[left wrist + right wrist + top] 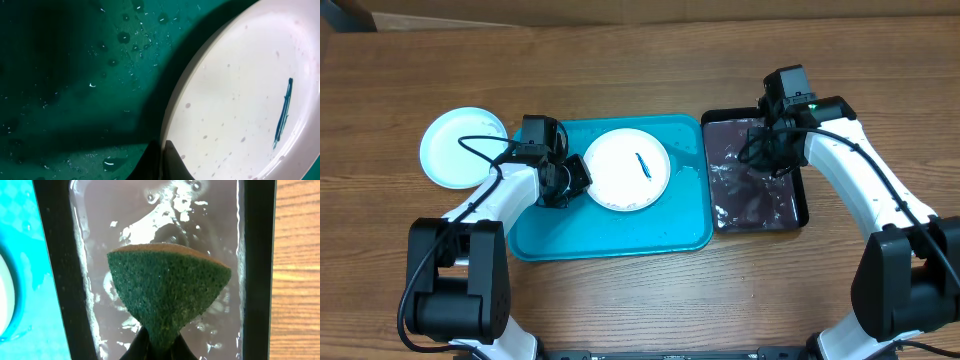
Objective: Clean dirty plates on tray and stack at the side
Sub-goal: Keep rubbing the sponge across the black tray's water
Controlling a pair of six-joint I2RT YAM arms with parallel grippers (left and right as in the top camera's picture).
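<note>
White plate (628, 170), rim gripped by left end effector (162, 161), green sponge (167, 297) gripped by right end effector (159, 346)

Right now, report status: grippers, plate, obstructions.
Left gripper shut on plate rim, plate on tray. Right gripper shut on sponge over black tray. Smear uncleaned. No obstruction seen.

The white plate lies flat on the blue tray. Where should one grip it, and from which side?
Pinch the white plate by its raised left rim, coming low from the left. It lies flat, so only the rim gives a hold, and the smear sits right of centre. The left gripper is shut there.
</note>
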